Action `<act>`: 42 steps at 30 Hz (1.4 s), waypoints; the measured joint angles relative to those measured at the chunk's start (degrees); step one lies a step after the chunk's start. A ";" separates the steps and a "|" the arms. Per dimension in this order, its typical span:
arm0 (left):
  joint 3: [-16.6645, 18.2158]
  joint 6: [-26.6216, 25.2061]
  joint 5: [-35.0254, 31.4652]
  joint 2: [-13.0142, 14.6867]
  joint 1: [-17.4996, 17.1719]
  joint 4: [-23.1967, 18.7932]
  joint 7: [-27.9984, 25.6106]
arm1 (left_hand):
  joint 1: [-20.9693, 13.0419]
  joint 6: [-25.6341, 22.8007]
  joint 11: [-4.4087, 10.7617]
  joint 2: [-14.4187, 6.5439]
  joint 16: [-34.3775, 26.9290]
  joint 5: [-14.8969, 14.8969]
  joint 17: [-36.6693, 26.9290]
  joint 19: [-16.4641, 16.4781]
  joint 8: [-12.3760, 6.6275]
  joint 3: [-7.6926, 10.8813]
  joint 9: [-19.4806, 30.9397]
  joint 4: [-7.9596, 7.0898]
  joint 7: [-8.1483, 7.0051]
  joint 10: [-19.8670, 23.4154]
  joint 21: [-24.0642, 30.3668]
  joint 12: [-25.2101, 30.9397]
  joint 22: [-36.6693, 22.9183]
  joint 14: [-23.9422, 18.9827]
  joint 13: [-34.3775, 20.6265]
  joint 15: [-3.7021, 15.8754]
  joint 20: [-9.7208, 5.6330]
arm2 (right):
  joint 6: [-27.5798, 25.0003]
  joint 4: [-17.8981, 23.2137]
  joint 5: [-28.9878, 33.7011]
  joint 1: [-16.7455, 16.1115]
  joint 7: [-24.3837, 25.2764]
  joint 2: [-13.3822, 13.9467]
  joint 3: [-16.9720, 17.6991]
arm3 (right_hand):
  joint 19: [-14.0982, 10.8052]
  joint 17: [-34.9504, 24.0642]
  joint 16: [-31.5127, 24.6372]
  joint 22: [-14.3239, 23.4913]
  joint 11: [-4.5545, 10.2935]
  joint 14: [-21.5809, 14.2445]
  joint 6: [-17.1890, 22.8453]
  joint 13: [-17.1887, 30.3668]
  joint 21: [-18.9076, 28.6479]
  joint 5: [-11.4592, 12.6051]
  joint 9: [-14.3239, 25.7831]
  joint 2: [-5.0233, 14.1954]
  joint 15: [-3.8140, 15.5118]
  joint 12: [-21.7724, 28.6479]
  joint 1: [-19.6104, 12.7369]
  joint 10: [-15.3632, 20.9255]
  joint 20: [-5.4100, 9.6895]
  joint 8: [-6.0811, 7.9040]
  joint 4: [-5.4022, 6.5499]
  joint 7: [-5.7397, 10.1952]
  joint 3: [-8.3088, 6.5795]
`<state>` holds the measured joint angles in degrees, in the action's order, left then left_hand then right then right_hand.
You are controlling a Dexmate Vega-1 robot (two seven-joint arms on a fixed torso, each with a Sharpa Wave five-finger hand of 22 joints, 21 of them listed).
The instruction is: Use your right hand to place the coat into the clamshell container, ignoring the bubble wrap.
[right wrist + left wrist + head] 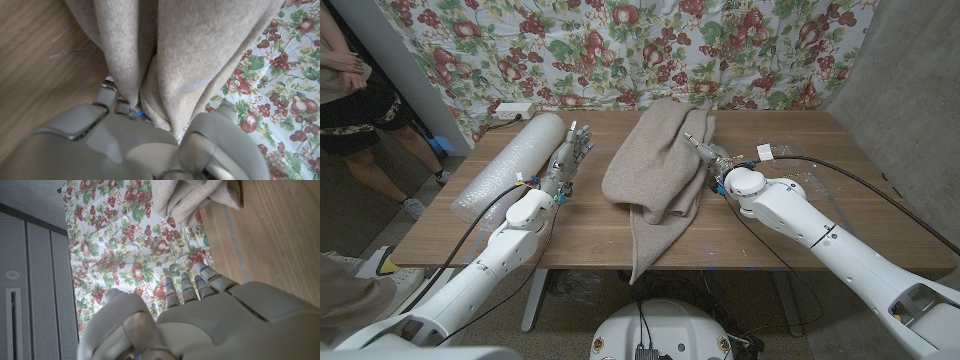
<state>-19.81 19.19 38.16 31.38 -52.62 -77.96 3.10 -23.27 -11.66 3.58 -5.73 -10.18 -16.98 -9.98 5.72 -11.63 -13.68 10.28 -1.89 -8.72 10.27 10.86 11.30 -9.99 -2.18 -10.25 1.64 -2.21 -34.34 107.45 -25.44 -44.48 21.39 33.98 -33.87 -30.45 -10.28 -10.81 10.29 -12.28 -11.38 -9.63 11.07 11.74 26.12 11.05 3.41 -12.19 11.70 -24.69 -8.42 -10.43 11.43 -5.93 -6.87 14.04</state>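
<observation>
A beige coat (pixel 655 165) sprawls across the wooden table's (pixel 590 235) middle, draping over its front edge. A bubble wrap roll (pixel 510 165) blocks the left side. Bare wood lies open between them.

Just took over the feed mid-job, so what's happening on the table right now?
The right hand is at the right edge of the beige coat, with folds of its fabric bunched between the fingers in the right wrist view. The coat lies heaped mid-table, one end hanging over the front edge. The left hand waits beside the bubble wrap roll, holding nothing. A clear clamshell container sits just to the right of the right hand.
</observation>
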 measured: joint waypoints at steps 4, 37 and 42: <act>0.07 0.08 0.02 0.00 -0.10 0.01 0.02 | 0.00 0.00 0.00 0.00 0.00 0.00 0.00 0.00 0.00 0.00 0.00 0.00 0.00 0.00 0.00 0.00 0.00 0.00 0.00 0.00 0.00 | -1.00 0.00 0.07 0.44 0.06 -0.29 -0.32 | -0.14 0.00 -0.21 0.00 -0.19 -0.56 0.00 0.00 0.35 0.00 0.00 0.00 -0.10 0.00 0.00 0.46 0.11 0.00 0.00 0.00 0.00; 0.51 0.51 0.20 0.44 -1.44 -1.06 -0.34 | 0.00 -0.40 0.00 0.00 0.00 0.25 0.00 0.00 0.01 0.00 0.00 0.00 -0.40 0.00 0.00 0.00 0.00 0.00 0.00 0.00 0.00 | -7.24 0.25 -1.14 2.72 0.48 -1.83 -1.57 | -1.53 -1.07 -2.20 1.32 0.01 -10.34 0.00 0.83 1.22 0.40 -0.01 1.36 2.78 2.71 -5.43 8.39 0.72 0.45 -1.80 0.00 -1.52; 0.58 0.56 0.18 0.48 -1.70 -1.34 -0.61 | 0.00 -0.64 0.10 0.00 0.00 0.25 0.00 0.00 0.01 0.00 0.00 0.00 -0.62 0.09 0.00 0.00 0.00 0.34 0.00 0.34 0.00 | -7.45 -0.16 -1.77 2.78 0.44 -2.04 -1.32 | -1.53 -1.29 -2.22 1.32 0.01 -10.64 0.43 1.06 1.62 0.40 -0.01 2.14 3.08 3.34 -6.24 10.06 0.72 0.45 -1.96 0.00 -1.82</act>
<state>-19.23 19.75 38.34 31.86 -54.32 -79.30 2.50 -23.27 -12.30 3.68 -5.73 -10.18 -16.73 -9.98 5.71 -11.63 -13.68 10.28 -1.89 -9.34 10.37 10.86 11.30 -9.99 -1.84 -10.25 1.98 -2.21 -41.79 107.29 -27.21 -41.71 21.82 31.93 -35.19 -31.98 -11.58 -13.03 11.61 -12.27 -22.02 -9.21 12.14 13.36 26.52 11.04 5.55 -9.11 15.05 -30.92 1.64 -9.71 11.88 -7.89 -6.86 12.22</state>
